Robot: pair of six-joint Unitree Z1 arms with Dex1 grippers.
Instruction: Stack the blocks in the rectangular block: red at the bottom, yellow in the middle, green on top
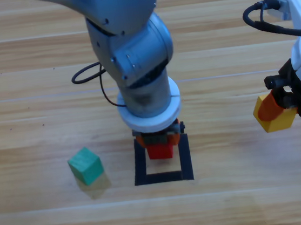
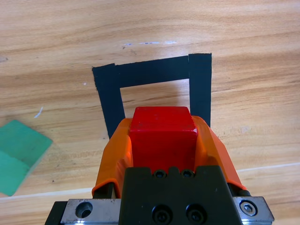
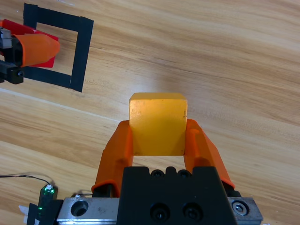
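Observation:
My left gripper [image 1: 160,145] is shut on the red cube [image 1: 160,150] [image 2: 162,133] over the far part of the black tape square [image 1: 185,157] [image 2: 154,71]. Whether the cube touches the wood inside the square is not clear. At the right edge, my right gripper [image 1: 278,113] is shut on the yellow cube [image 1: 276,121] [image 3: 158,123], well to the right of the square and above bare table. The teal-green cube [image 1: 86,165] [image 2: 18,154] lies loose on the table left of the square.
A black cable loops out above the wood from the left arm. The right wrist view shows the left gripper's orange jaw [image 3: 37,48] at the tape square [image 3: 80,51] far off, and a small board with a green light [image 3: 47,193] near the bottom left.

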